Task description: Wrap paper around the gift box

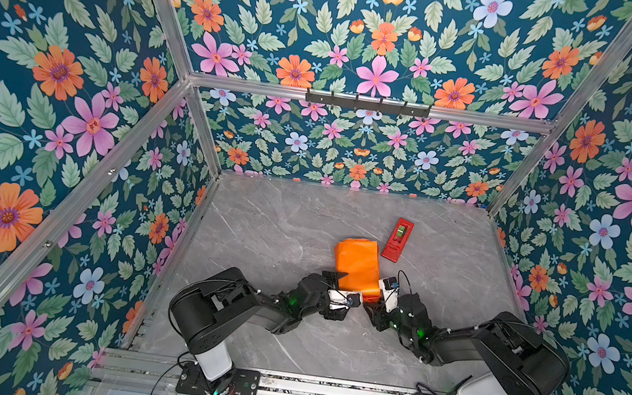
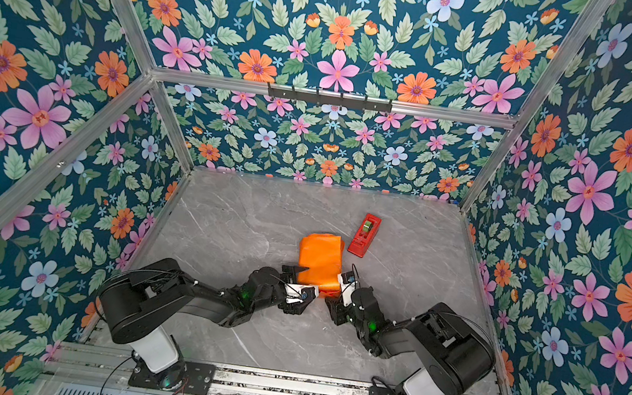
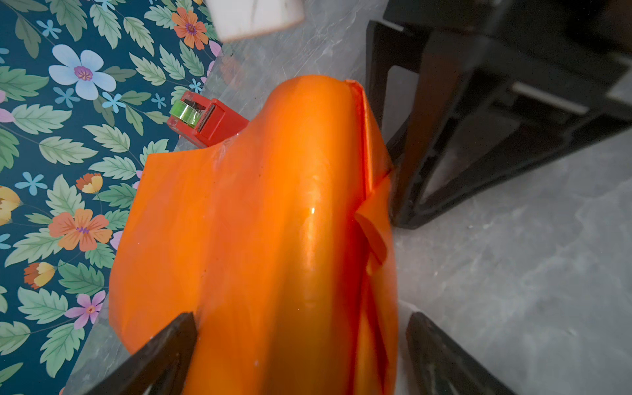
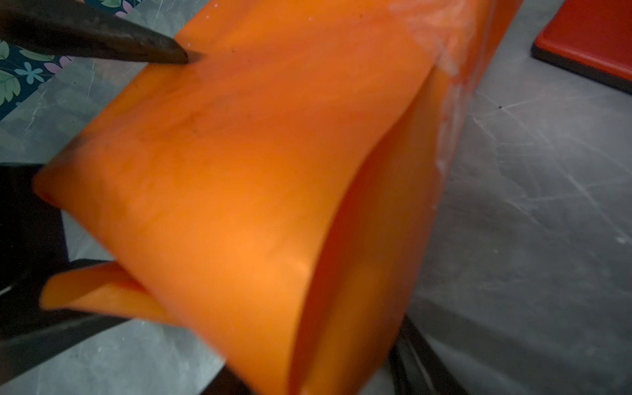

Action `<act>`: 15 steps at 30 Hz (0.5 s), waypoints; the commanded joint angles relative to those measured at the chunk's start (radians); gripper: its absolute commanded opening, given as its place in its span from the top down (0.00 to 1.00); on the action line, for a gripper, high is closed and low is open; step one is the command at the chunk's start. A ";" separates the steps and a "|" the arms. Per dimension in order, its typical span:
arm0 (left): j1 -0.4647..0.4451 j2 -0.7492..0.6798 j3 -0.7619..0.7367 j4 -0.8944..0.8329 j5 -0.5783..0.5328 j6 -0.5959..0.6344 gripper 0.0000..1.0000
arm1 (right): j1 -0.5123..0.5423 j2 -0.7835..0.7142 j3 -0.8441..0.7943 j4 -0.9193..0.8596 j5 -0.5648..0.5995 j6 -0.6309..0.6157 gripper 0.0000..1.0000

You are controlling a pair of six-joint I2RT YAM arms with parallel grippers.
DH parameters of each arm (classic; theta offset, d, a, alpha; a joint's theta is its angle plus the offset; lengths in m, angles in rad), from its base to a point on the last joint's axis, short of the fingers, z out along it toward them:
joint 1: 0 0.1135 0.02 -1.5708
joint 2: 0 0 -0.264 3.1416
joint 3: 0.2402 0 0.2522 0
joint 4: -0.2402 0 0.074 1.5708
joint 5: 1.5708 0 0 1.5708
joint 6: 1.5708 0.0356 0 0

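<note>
Left fingers (image 3: 302,314): mine, spread wide and astride the near left end of the paper (image 1: 357,265). One tip touches its glossy top face. The other stands just off its edge, over the bare table (image 3: 513,273). They are not closed on anything.
Right fingers (image 1: 374,297): mine, about half spread at the near right end of the paper, facing my left ones across it. The loose end of the sheet runs between them, and a curled flap lies against one of them. Whether they pinch the sheet or only flank it, I cannot tell.
Paper: bright orange and shiny, folded over into a long rounded parcel. It lies on the table with its length running away from me at a slight lean. In my right wrist view the near end gapes like a tube and a darker inner face shows.
Box: none of it shows, because the folded paper covers whatever is under it.
Tape dispenser (image 1: 397,239): red, with a green roll, lying just beyond the far right corner of the paper. In both top views it is near the paper but apart from it.
Wall (image 1: 354,149): flowered panels, well beyond the far end of the paper.
</note>
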 commanded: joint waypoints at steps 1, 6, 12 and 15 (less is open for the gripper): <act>0.003 0.014 0.006 0.018 0.013 0.006 0.04 | 0.000 0.001 0.002 -0.030 -0.001 0.013 0.48; 0.010 0.028 0.000 0.010 0.019 0.005 0.10 | 0.000 0.000 0.003 -0.033 0.001 0.013 0.48; 0.015 0.048 -0.001 0.012 0.020 0.001 0.18 | 0.000 -0.011 0.003 -0.039 0.002 0.012 0.48; 0.019 0.052 -0.003 0.007 0.022 0.002 0.23 | 0.001 -0.033 0.002 -0.054 0.008 0.014 0.47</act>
